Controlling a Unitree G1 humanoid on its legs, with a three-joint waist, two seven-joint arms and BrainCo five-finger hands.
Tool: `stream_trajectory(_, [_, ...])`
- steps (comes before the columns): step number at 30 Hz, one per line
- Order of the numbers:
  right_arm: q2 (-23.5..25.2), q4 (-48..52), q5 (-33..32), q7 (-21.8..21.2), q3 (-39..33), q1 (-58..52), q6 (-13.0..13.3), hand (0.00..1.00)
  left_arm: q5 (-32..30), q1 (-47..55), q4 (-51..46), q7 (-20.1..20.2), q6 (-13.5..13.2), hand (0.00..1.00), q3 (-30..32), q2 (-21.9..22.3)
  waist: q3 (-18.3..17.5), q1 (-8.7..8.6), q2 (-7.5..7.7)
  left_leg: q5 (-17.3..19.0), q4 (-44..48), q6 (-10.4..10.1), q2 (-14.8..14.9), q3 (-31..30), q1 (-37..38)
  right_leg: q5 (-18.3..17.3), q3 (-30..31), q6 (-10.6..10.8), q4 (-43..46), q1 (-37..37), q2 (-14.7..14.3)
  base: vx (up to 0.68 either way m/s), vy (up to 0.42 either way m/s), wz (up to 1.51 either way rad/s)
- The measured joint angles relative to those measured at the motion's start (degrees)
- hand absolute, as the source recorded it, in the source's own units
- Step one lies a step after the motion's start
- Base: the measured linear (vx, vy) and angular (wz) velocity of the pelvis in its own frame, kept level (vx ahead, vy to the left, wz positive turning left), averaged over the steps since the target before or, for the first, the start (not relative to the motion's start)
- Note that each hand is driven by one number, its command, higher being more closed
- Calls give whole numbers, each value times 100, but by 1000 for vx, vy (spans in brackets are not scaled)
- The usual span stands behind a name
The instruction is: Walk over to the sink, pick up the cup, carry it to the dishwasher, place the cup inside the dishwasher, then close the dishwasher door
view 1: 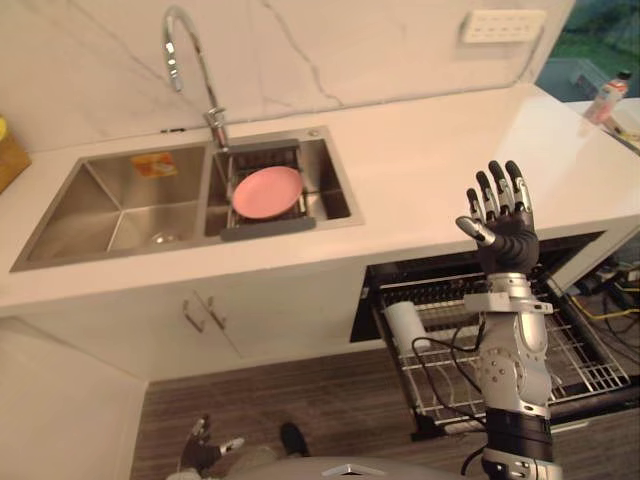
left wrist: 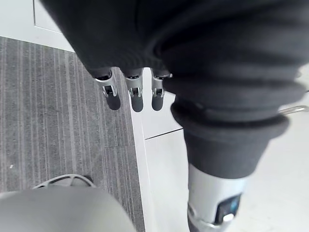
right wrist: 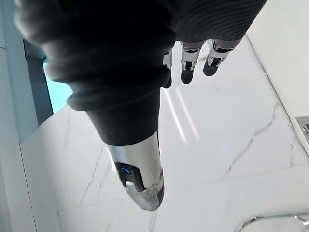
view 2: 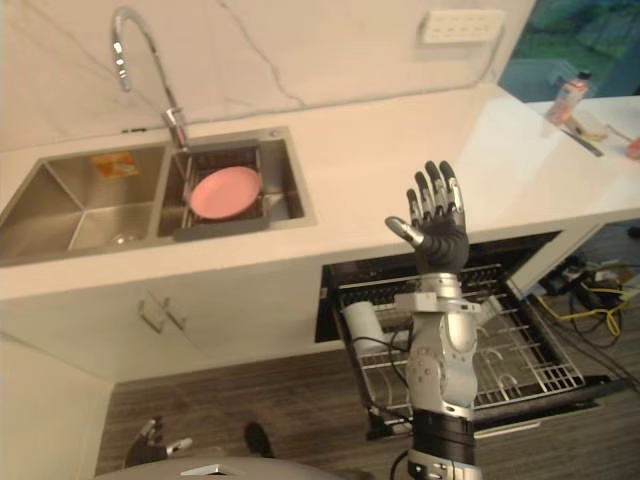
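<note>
KITCHEN, AT THE DISHWASHER: I hold the robot's right hand raised above the pulled-out rack of the open dishwasher. Its fingers are straight and spread, the thumb is out to the side, and it grips nothing. The left hand hangs low beside the cabinet near the floor, its fingers relaxed and empty.

The cup, a plain white cylinder, sits at the left side of the rack, so I judge the placing done and the closing yet to come. I cannot tell whether it stands straight or leans on the wires.

Across the white counter, the sink holds a pink plate on a dark drainer beneath the tall faucet.

The cup looks small, rigid and light, with a smooth and probably slick wall. I cannot tell its material, so I treat it as breakable. If I must reseat it, I would wrap the fingers round its middle with the thumb opposite, not pinch the rim.

The rack looks stiff and should roll in with a flat push on its front edge. I expect the door to be heavier and hinged low, best lifted from its outer edge with open fingers. A jolt could tip the cup.
</note>
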State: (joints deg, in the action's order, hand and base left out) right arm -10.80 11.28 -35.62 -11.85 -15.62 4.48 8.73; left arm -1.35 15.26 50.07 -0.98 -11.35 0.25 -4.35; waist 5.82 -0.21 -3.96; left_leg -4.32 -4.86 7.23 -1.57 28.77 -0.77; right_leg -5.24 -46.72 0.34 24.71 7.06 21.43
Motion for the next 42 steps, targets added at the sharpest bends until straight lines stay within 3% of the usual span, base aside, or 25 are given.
stream_trajectory(1, [73, 141, 2, 25, -1, -80, 0, 0, -1, -108, -1, 20, 8, 0, -223, -152, 62, -100, -6, 8, -1, 12, -7, -282, -2, -223, 1084, 222, 176, -175, -360, -16, 68, 100])
stream_trajectory(2, [93, 277, 3, 51, 19, -168, 0, 0, 0, -156, -10, 36, 11, 0, -318, -232, 107, -138, 45, 4, -1, 5, -6, -417, -12, -343, 1548, 352, 168, -225, -612, -21, -54, 120])
stream_trajectory(3, [114, 510, 8, 116, 122, -306, -3, 0, 0, -198, 0, 93, 19, 0, -359, -357, 175, -180, 152, -2, -1, -123, -14, -609, -31, -559, 2285, 516, -10, -260, -1154, -10, -100, 109])
stream_trajectory(4, [133, 683, 7, 191, 166, -427, -4, 0, 1, -211, 22, 153, 85, 0, -392, -459, 150, -194, 251, 296, 0, -619, -76, -699, -96, -636, 2751, 469, -417, -327, -1556, 0, -100, 95])
stream_trajectory(5, [191, 697, 4, 210, 173, -445, -12, 0, 1, -227, 18, 188, 108, 0, -377, -594, 85, -177, 592, 383, 232, -613, -203, -672, -151, -602, 2895, 320, -703, -345, -1505, 32, -59, 46])
stream_trajectory(6, [288, 760, -1, 224, 178, -341, -40, 0, 1, -212, -11, 206, 81, 0, -386, -806, 92, -90, 896, 315, 1336, 251, -219, -934, -395, -657, 3003, 161, -877, -427, -1292, 24, -42, 16])
stream_trajectory(7, [217, 792, -25, 216, 47, -302, 31, 0, 25, -243, 220, 249, 236, 0, -447, -725, 120, -70, 747, 914, 1665, -213, -80, -1454, -437, -717, 3154, 308, -1015, -248, -1390, 0, 0, 0])
stream_trajectory(8, [172, 794, -57, 211, 48, -359, 18, 0, 13, -191, 189, 253, 213, 0, -514, -720, 104, -65, 697, 831, 1463, -210, -93, -1433, -283, -602, 3188, 192, -1180, -206, -1422, -25, 88, -6])
stream_trajectory(10, [109, 801, -126, 193, -23, -386, 14, 0, -18, -70, 127, 270, 178, 0, -527, -693, 0, -100, 625, 560, 907, -183, -225, -1359, -199, -408, 3355, 272, -1591, -177, -1450, -26, 98, -22])
stream_trajectory(13, [104, 795, -217, 209, -94, -399, 11, 0, -108, -49, 127, 315, 177, 0, -533, -671, 9, -195, 572, 443, 518, -253, -289, -1312, -82, -197, 3433, 281, -1866, -173, -1467, -16, 47, -11])
stream_trajectory(14, [105, 796, -247, 208, -92, -408, 12, 0, -108, -29, 132, 351, 176, 0, -534, -655, 14, -192, 527, 258, 318, -245, -306, -1297, 26, -152, 3532, 283, -1954, -136, -1486, -3, 42, -16])
stream_trajectory(18, [106, 798, -239, 209, -85, -410, 20, 0, -107, -33, 149, 387, 175, 0, -535, -654, -20, -196, 533, 132, 29, -239, -334, -1274, 197, -148, 3635, 290, -1989, -110, -1510, -5, -18, -5])
stream_trajectory(26, [107, 798, -234, 198, -79, -410, -59, 0, -20, -36, 240, 561, 200, 0, -534, -620, -77, -217, 458, 99, 7, -238, -270, -1198, 200, -140, 3717, 302, -2029, -117, -1586, 34, -71, -4])
stream_trajectory(28, [107, 794, -234, 178, -76, -410, -75, 0, 150, -25, 246, 697, 243, 0, -533, -621, -84, -225, 450, 61, 7, -189, -230, -1140, 235, -115, 3725, 342, -2033, -101, -1613, 24, -66, -11])
stream_trajectory(29, [67, 515, -213, -27, -71, -395, -272, 0, 459, -15, 352, 1113, 399, 0, -547, -614, -163, -315, 392, -27, -3, -309, -88, -1165, 350, -135, 3705, 229, -1991, -43, -1740, 16, -42, -3])
stream_trajectory(37, [88, 514, -214, -31, 171, -433, -260, 0, 595, 9, 361, 1093, 400, 0, -450, -578, -134, -283, 375, -27, -1, -309, -85, -1166, 384, -114, 3694, 272, -2025, 5, -1757, 0, 0, 0])
stream_trajectory(42, [190, 516, -104, -93, 396, -526, -95, 0, 971, 7, 473, 869, 523, 0, 7, -387, -80, -185, 294, -26, -1, -312, -70, -1158, 387, -102, 3723, 243, -2070, 24, -1765, 0, 0, 0])
